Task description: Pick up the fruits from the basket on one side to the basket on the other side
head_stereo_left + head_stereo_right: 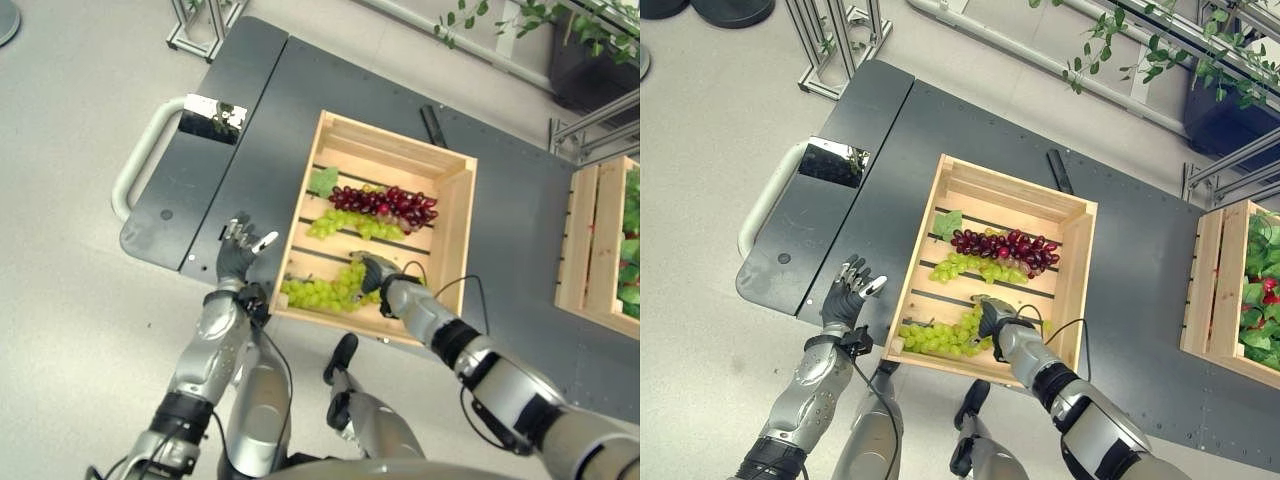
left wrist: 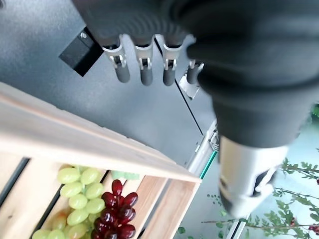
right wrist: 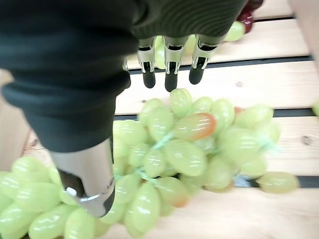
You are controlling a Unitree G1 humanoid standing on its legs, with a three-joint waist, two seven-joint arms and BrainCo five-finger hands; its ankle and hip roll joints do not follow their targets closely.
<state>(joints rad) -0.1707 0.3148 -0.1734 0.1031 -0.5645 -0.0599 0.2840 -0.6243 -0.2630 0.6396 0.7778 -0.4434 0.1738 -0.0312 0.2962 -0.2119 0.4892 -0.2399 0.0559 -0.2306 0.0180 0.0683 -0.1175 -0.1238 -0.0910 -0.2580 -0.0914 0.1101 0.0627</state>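
Nearest to me, my right hand is down inside the wooden crate, sitting right over the near bunch of green grapes that lies along the crate's front slats. From the right wrist view the fingers hang relaxed just above the grapes and the thumb drops along one side of the bunch; nothing is clamped yet, so I read that hand as released and poised. My left hand hovers over the dark cart top just beside the crate's left wall, fingers loose and holding nothing. Further into the crate lie a second green bunch and, touching it on the far side, a bunch of red grapes with a leaf at its left end. Well off to my right stands the other crate, already holding leaves and some red fruit. I judge this as the grasp step on the first bunch: next I need to lower slightly, curl fingers and thumb around the cluster near its stem without crushing it, then lift clear of the crate wall.
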